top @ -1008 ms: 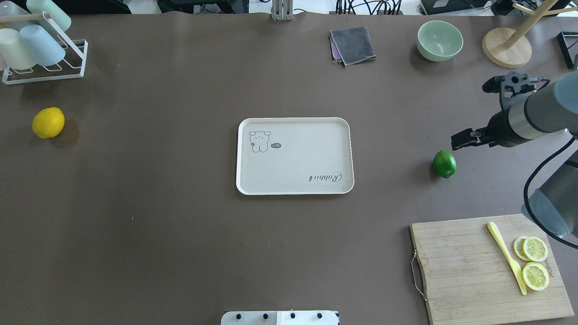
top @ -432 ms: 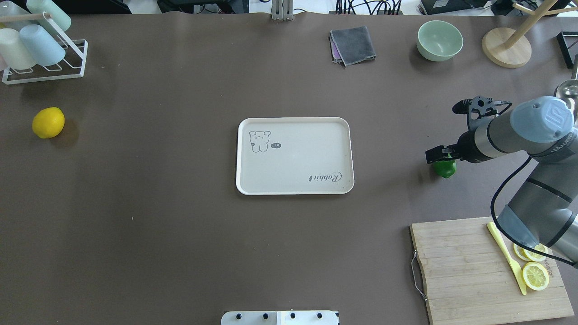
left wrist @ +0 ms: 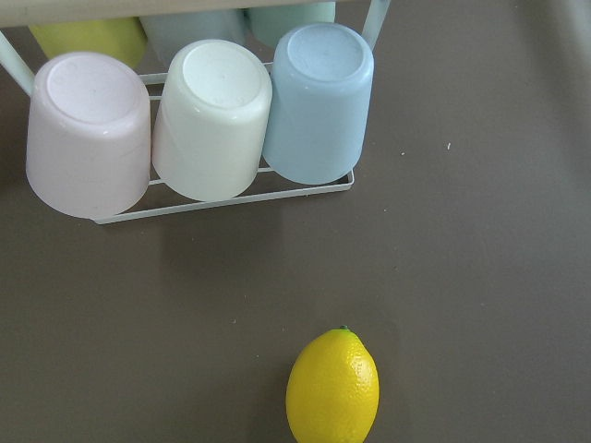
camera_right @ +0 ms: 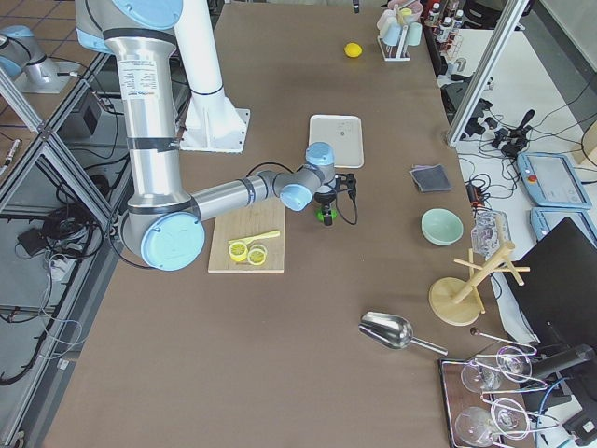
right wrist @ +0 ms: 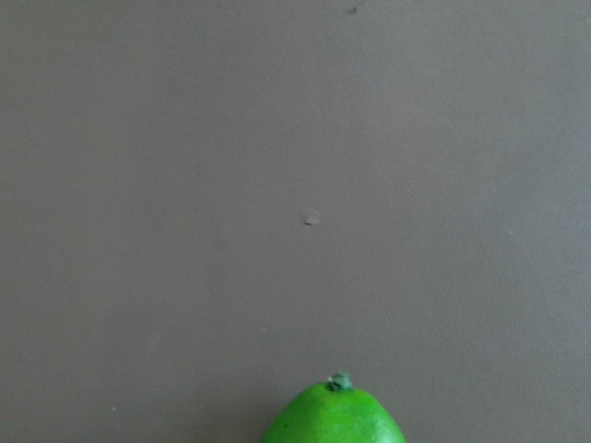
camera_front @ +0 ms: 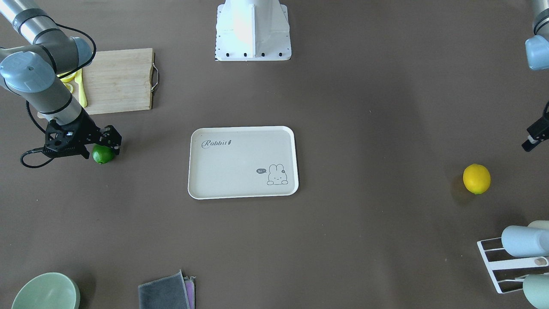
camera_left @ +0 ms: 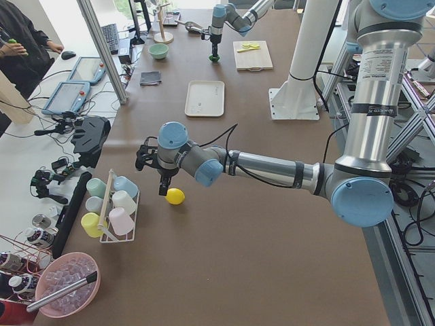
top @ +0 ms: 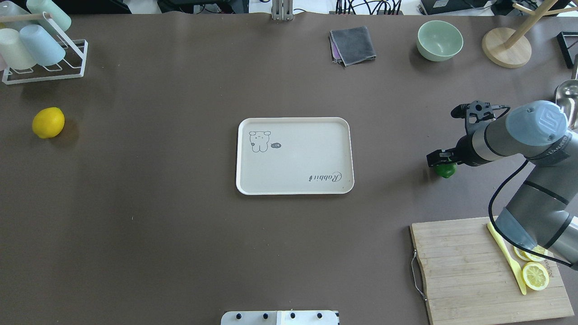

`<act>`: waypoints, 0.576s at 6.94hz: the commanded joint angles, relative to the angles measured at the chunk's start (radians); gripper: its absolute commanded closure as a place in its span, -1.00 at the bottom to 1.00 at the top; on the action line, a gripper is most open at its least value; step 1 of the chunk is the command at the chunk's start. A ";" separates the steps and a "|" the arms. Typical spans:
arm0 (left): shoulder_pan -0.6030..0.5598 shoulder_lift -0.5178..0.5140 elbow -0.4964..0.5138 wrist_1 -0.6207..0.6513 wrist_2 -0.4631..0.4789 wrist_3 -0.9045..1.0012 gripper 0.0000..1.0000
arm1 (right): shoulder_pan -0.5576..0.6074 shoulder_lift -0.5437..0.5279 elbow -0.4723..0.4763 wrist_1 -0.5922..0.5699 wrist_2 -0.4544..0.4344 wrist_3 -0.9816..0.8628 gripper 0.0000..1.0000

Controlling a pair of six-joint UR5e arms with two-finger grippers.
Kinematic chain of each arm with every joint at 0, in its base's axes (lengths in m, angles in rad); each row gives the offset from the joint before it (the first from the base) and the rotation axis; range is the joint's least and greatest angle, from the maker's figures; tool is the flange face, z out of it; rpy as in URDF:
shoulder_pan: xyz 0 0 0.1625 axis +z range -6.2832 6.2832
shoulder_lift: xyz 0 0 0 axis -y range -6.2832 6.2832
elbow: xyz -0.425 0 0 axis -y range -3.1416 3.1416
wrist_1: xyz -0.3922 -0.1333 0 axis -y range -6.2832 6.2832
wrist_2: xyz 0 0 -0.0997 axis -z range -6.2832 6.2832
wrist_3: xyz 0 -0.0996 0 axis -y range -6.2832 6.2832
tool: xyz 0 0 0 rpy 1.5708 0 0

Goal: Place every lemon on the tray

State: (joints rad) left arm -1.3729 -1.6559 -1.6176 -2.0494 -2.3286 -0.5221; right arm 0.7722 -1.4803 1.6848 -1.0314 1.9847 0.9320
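Observation:
The green lemon (top: 446, 171) lies on the table right of the cream tray (top: 293, 155). My right gripper (top: 437, 159) hangs low over it and covers its top. In the front view the gripper (camera_front: 110, 142) looks open with the green lemon (camera_front: 103, 155) under its fingers. The right wrist view shows the lemon's tip (right wrist: 334, 417) at the bottom edge. The yellow lemon (top: 48, 122) lies at the far left. My left gripper (camera_front: 530, 143) hovers near it; I cannot tell whether it is open or shut. The left wrist view shows the yellow lemon (left wrist: 333, 388) below. The tray holds nothing.
A wooden cutting board (top: 465, 266) with lemon slices (top: 535, 276) and a yellow knife (top: 507, 256) sits at the near right. A cup rack (top: 43, 49) stands at the far left, close to the yellow lemon. A green bowl (top: 440, 40), a grey cloth (top: 353, 45) and a wooden stand (top: 505, 47) line the far edge.
My right arm has swung left and come down over the green lemon, which is now mostly covered. The lemons and the tray have not moved.

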 commanded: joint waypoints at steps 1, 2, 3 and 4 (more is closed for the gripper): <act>0.000 -0.001 0.001 0.000 -0.002 -0.001 -0.95 | 0.001 0.000 0.007 -0.007 0.023 0.001 1.00; 0.000 -0.002 0.001 0.000 -0.002 0.001 -0.95 | 0.039 0.002 0.044 -0.031 0.084 -0.001 1.00; 0.000 -0.014 0.024 -0.003 0.000 -0.009 -0.95 | 0.048 0.005 0.114 -0.088 0.094 0.001 1.00; 0.017 -0.042 0.054 -0.011 0.000 -0.012 -0.95 | 0.047 0.018 0.203 -0.201 0.094 0.001 1.00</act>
State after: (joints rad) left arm -1.3688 -1.6732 -1.5936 -2.0534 -2.3291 -0.5288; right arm 0.8136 -1.4738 1.7937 -1.1256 2.0687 0.9323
